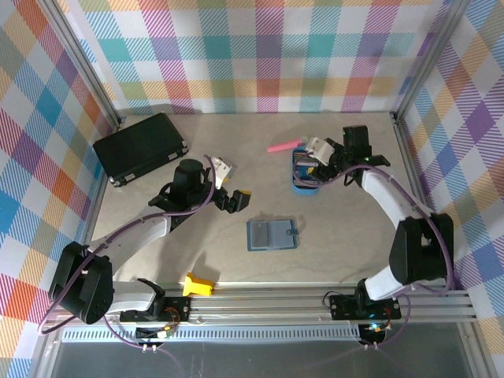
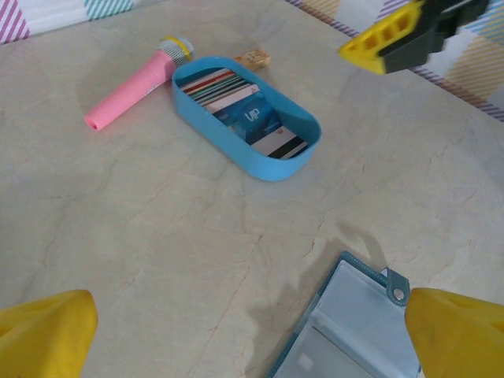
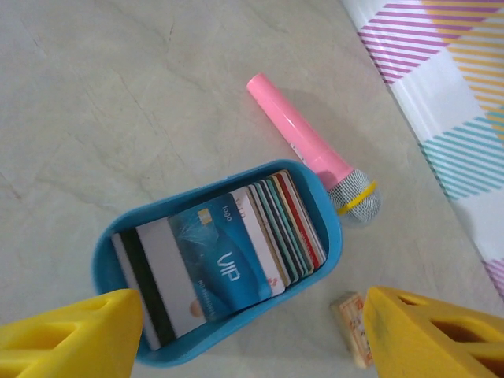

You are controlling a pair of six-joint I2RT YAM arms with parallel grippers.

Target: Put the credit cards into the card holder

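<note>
One oval blue plastic tray (image 3: 335, 236) holds a leaning row of glossy credit cards (image 3: 228, 252) (too tightly packed to count). One teal card holder (image 1: 272, 235) lies open, well apart. Left gripper (image 2: 252, 335) and right gripper (image 3: 256, 346) are both spread and empty.

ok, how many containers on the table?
3: black case back left; blue tray of cards back right; open wallet centre front. None look hidden.

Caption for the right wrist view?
Open right gripper hovers above bright blue oval tray of stacked plastic cards, pink microphone beside.
</note>
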